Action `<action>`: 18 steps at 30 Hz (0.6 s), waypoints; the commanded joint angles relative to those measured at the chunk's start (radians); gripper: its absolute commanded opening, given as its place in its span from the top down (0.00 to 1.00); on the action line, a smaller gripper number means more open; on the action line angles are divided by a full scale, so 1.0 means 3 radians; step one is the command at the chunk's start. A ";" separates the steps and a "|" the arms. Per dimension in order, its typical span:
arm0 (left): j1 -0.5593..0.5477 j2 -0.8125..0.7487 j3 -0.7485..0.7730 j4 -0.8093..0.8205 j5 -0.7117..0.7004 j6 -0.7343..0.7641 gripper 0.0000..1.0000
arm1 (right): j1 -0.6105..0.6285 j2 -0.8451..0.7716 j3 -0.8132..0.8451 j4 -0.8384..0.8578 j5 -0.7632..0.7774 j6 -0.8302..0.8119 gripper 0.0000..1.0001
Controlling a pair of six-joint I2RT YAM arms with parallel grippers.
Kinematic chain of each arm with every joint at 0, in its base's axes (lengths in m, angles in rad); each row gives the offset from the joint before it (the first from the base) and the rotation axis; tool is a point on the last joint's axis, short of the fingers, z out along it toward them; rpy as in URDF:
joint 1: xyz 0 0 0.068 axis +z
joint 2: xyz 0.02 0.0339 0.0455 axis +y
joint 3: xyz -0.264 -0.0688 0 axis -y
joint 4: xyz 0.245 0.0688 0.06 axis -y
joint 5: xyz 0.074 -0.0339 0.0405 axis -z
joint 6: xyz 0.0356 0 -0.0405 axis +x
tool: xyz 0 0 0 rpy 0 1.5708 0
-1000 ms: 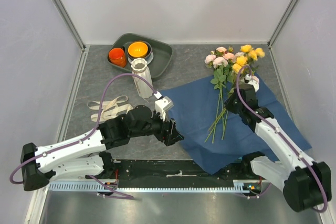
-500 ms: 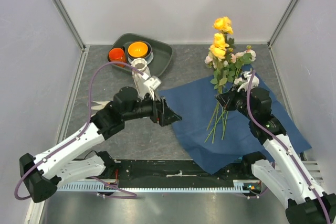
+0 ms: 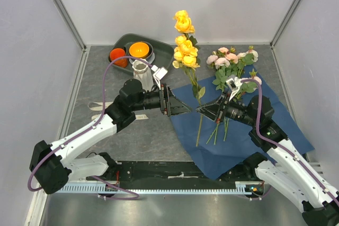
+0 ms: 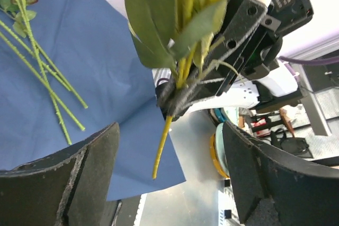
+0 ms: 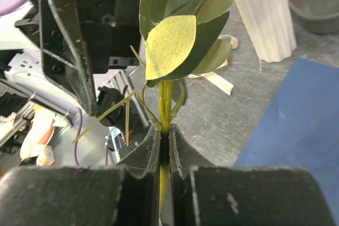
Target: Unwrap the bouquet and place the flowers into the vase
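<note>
My right gripper (image 3: 204, 110) is shut on the stem of the yellow flowers (image 3: 184, 41) and holds them upright above the blue paper (image 3: 275, 115). In the right wrist view the jaws pinch the green stem (image 5: 164, 130) just below its leaves. My left gripper (image 3: 185, 109) is open and faces the right one, close to the stem. In the left wrist view the stem's lower end (image 4: 161, 149) hangs between its wide-spread fingers (image 4: 79, 183), touching neither. The pink flowers (image 3: 229, 59) lie on the paper. The white vase (image 3: 142, 73) stands behind the left arm, partly hidden.
A dark grey tray (image 3: 165, 56) at the back holds orange bowls (image 3: 139, 50). The cream ribbon (image 3: 96, 105) lies loose beneath the left arm. Loose stems (image 4: 42, 78) lie across the paper. Walls close in the table on both sides.
The right gripper has lifted the yellow flowers off the paper, stood them upright and carried them left. The left arm has swung up and right until its open jaws face the stem.
</note>
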 commanded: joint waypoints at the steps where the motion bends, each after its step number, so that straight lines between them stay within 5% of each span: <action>1: 0.0013 0.0083 0.0153 0.0481 0.0132 -0.0290 0.13 | 0.0170 0.0025 0.0002 0.0268 -0.0026 0.0007 1.00; 5: 0.0013 0.0190 0.0261 0.0471 0.0030 -0.0254 0.12 | 0.0344 0.0082 0.0002 0.0217 0.0117 -0.0141 1.00; 12: 0.0013 0.0129 0.0210 0.0512 -0.0466 -0.0305 0.34 | 0.0579 0.0056 0.0002 0.0100 0.0419 -0.0295 1.00; 18: 0.0018 0.0078 0.0144 0.0583 -0.0655 -0.0310 0.44 | 0.0707 0.0072 -0.0013 0.0048 0.0521 -0.0346 1.00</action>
